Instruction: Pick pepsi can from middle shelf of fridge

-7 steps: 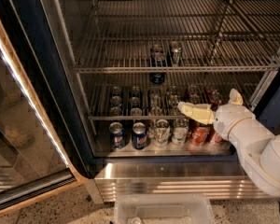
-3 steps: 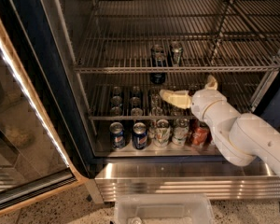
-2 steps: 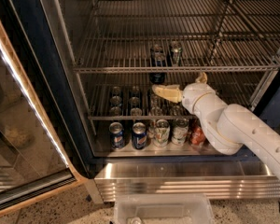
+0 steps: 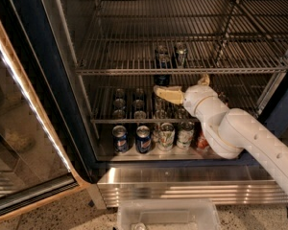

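Observation:
The fridge (image 4: pixel 53 80) stands open with its dark blue frame. On the middle shelf (image 4: pixel 115 71), a chrome wire rack, two cans stand near the centre. The front one is the pepsi can (image 4: pixel 162 63), with a silver top and a dark blue body showing under the upper shelf's front rail. A second can (image 4: pixel 181 51) stands behind and to its right. My gripper (image 4: pixel 164 92), cream-coloured on a white arm (image 4: pixel 240 138), points left. It sits just below the upper shelf's front rail, in front of the pepsi can and apart from it.
Below the middle shelf stand several cans. On the fridge floor stand two blue cans (image 4: pixel 143 139), white-and-green cans (image 4: pixel 166 136) and a red can (image 4: pixel 202 141). The glass door (image 4: pixel 19 128) hangs open at left. A clear plastic bin (image 4: pixel 168 217) sits on the ground in front.
My gripper has moved left and further in, from in front of the bottom cans at the right to just under the upper shelf's front rail. The cans have not moved.

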`<action>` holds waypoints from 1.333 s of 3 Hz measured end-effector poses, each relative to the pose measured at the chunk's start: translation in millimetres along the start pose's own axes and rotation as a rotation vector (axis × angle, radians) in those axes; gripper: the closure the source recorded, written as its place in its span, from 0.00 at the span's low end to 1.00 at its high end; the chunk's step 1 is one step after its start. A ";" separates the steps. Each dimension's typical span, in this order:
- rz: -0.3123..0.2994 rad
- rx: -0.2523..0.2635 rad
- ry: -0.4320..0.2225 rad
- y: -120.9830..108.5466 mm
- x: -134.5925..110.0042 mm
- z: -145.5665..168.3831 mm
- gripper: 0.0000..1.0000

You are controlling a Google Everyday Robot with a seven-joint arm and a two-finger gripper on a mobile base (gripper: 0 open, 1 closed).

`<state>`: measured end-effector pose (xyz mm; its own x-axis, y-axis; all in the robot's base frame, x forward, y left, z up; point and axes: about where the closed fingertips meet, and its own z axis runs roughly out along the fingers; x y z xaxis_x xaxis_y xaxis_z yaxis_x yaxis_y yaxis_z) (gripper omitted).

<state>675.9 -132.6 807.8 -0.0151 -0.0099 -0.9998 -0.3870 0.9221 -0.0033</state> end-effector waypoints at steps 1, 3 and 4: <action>0.017 0.000 -0.040 3.8 -0.6 12.3 0.00; 0.017 -0.037 -0.031 14.1 4.4 50.2 0.00; 0.004 -0.063 0.005 20.2 12.6 67.1 0.00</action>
<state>729.7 -88.1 793.9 -0.0212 -0.0082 -0.9997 -0.4442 0.8959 0.0020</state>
